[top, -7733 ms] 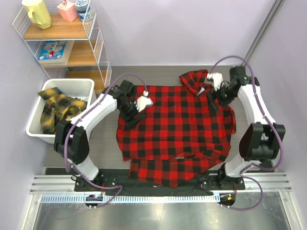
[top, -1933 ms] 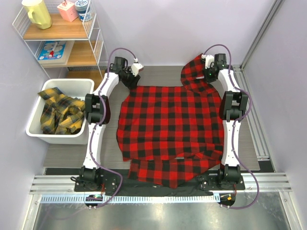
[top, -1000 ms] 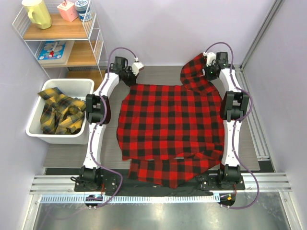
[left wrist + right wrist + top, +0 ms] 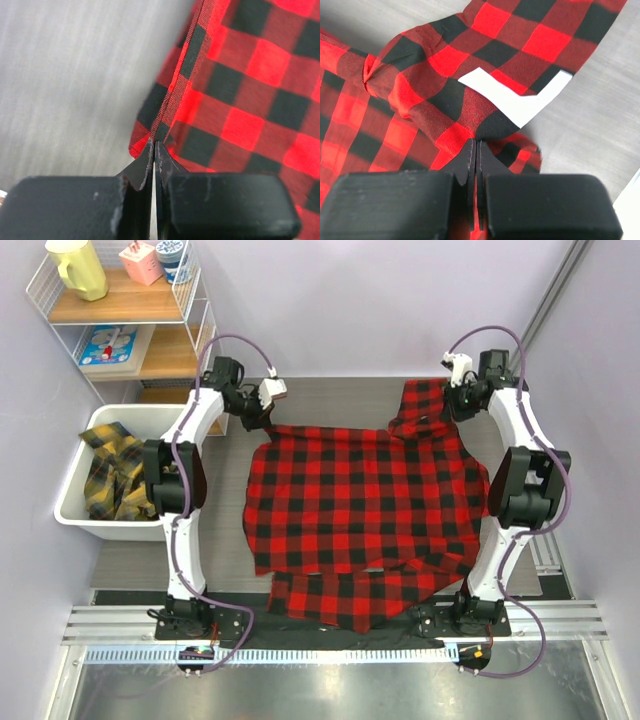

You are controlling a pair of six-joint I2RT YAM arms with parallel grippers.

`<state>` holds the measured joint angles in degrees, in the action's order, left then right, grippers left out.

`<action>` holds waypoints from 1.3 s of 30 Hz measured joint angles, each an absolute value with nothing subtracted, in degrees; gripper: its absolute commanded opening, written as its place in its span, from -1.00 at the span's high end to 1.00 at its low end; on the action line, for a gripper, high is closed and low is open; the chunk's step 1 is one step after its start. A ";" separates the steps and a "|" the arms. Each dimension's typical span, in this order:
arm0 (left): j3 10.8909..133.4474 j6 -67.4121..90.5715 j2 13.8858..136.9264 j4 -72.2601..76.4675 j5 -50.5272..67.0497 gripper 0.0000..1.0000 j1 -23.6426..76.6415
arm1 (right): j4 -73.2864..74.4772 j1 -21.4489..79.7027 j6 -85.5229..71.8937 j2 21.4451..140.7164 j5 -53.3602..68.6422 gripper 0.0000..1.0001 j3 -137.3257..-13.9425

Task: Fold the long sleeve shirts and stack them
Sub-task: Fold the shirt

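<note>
Flannel of the red-and-black shirt (image 4: 360, 490) is lying spread across the grey table (image 4: 330, 395); left fingers (image 4: 141, 171) are pinching its hemmed corner, right fingers (image 4: 465, 165) are clamping a bunched fold by white block lettering (image 4: 520, 100).

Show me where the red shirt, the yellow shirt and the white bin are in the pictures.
red shirt (image 4: 360, 490): top view, middle of the spread body.
yellow shirt (image 4: 105, 480): top view, crumpled cloth in the bin.
white bin (image 4: 135, 410): top view, far rim.
</note>
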<state>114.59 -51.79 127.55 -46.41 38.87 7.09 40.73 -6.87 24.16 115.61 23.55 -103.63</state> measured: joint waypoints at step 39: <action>89.08 -66.00 116.36 -59.22 32.23 0.48 12.10 | 48.29 -7.68 36.36 102.41 20.12 0.34 -75.66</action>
